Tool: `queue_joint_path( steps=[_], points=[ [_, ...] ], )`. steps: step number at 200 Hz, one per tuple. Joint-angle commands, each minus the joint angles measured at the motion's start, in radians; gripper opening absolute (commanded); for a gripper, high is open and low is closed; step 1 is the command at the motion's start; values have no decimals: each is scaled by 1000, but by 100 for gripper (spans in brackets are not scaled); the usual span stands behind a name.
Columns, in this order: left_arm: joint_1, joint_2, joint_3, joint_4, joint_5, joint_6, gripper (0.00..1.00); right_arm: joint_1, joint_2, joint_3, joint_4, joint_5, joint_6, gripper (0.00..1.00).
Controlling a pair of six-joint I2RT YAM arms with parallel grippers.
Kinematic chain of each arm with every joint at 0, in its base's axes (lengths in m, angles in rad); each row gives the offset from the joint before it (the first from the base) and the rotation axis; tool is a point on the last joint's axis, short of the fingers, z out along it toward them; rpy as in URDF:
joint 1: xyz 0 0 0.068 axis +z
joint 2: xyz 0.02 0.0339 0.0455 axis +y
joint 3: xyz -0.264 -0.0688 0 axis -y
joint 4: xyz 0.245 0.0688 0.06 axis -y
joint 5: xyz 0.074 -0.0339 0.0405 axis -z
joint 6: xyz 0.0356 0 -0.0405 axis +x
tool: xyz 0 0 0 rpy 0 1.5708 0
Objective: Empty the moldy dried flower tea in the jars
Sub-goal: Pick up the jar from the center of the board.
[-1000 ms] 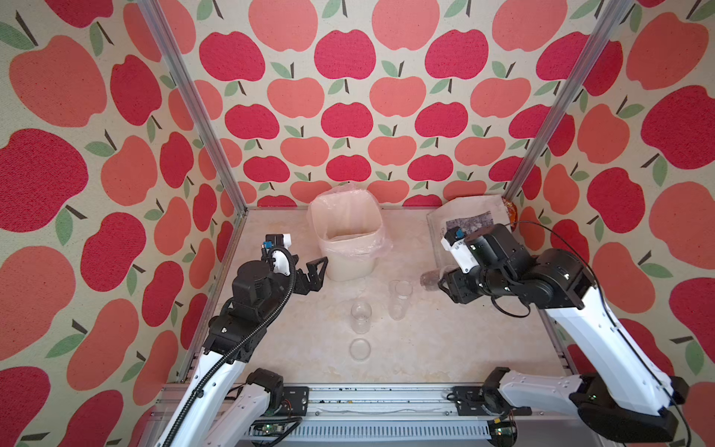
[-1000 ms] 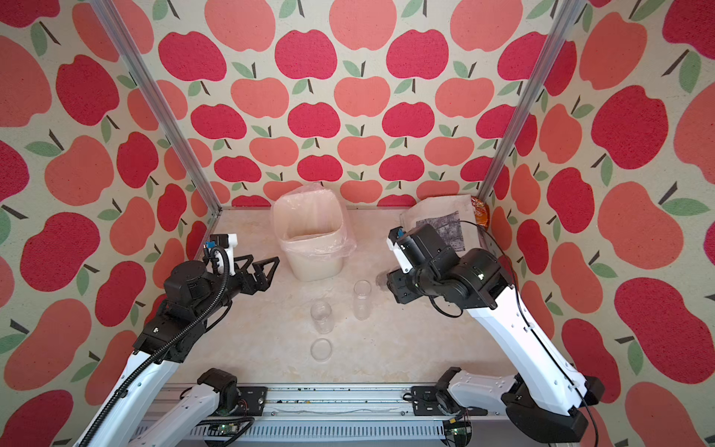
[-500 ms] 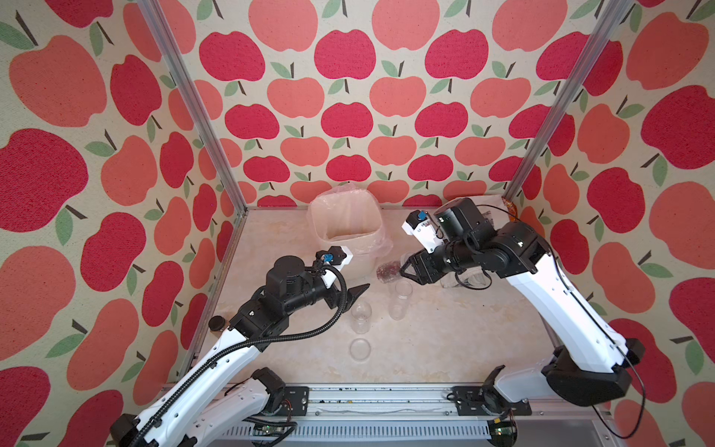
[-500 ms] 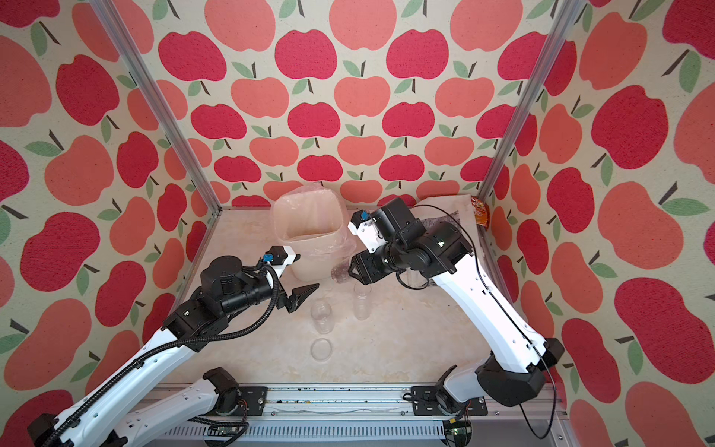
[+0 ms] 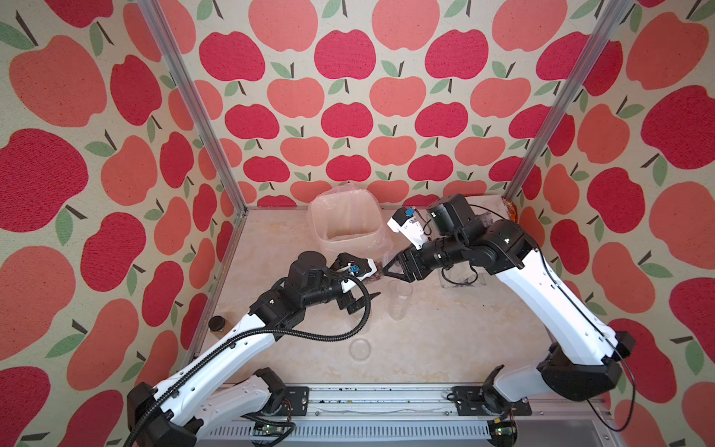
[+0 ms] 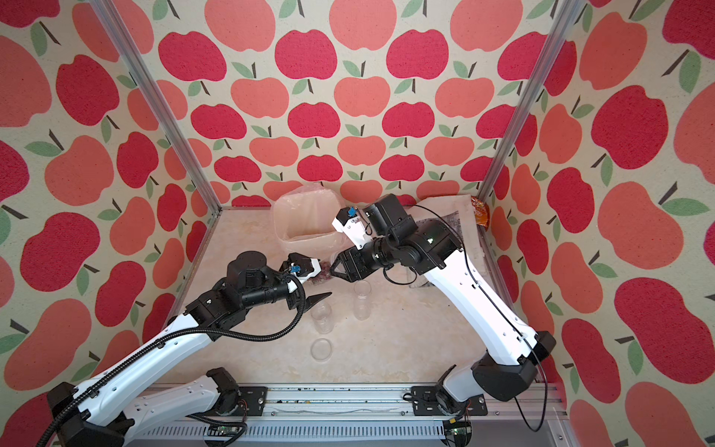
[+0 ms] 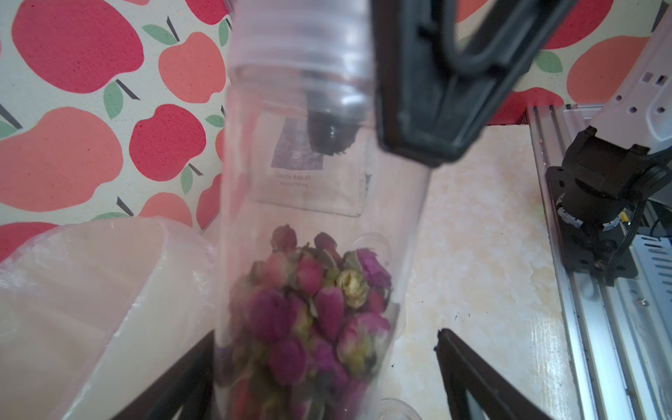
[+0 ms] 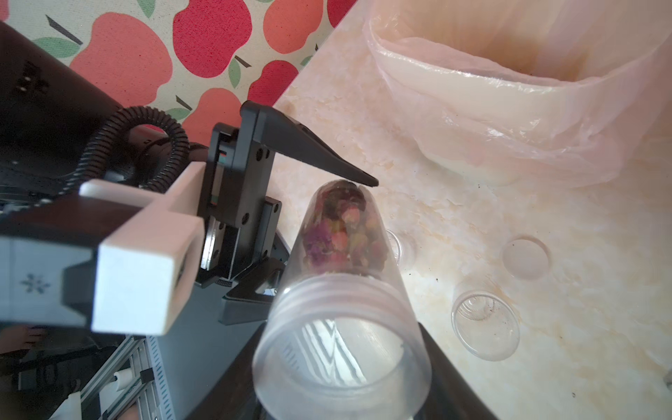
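Right gripper (image 5: pixel 388 267) clamps the clear plastic cylindrical jar (image 8: pixel 342 298) of purple dried flower tea (image 8: pixel 342 225); left gripper (image 7: pixel 326 332), jaws apart, straddles its base, presumably to grip it for emptying.

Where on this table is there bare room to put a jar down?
Bare: the back left corner, between the bin and the left wall, and the front right, between the loose lid and the right arm. Crowded: ahead of the bin, around the empty jars.

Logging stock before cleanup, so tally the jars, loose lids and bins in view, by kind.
Jars: 3
Lid: 1
Bin: 1
Total: 5
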Motion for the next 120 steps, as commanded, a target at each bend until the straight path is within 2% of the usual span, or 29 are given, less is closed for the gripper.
queue_joint_path(
  steps=[1, 94, 108, 120],
  points=[
    [-5, -3, -6, 37, 18, 35, 86, 9, 11, -15, 28, -45, 18, 19],
    [-5, -17, -35, 49, 35, 65, 48, 10, 20, -42, 41, -69, 23, 21],
    [-8, -19, -41, 57, 28, 69, 44, 10, 20, -45, 45, -70, 24, 25],
    [-9, -19, -47, 63, 15, 74, 41, 10, 17, -45, 49, -71, 26, 36]
  ],
)
